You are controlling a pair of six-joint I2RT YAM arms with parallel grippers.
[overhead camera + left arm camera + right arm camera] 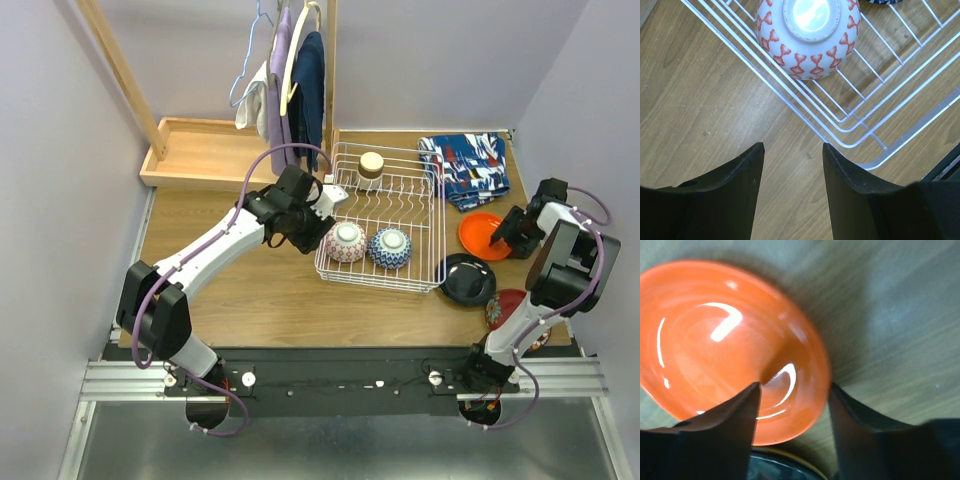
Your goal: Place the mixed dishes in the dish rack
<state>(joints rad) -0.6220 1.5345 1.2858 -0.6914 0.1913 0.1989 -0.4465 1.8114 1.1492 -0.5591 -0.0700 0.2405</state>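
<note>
The orange plate [715, 340] lies on the counter [900, 315], right of the rack [380, 283]. Glossy, stiff and breakable, it is best pinched at its rim, which the right claw [793, 400] straddles, jaws apart. The left claw [792, 160] hangs apart and empty beside the rack.

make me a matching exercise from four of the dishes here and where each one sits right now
1. red-white patterned bowl
2. tan-brown cylindrical cup
3. orange round plate
4. glossy black round plate

A. on the table beside the blue-red patterned cloth
B. far end of the white wire dish rack
C. on the table off the rack's near right corner
D. upside down in the rack's near left corner

Pairs: 1-D, 2-B, 3-A, 4-C
</note>
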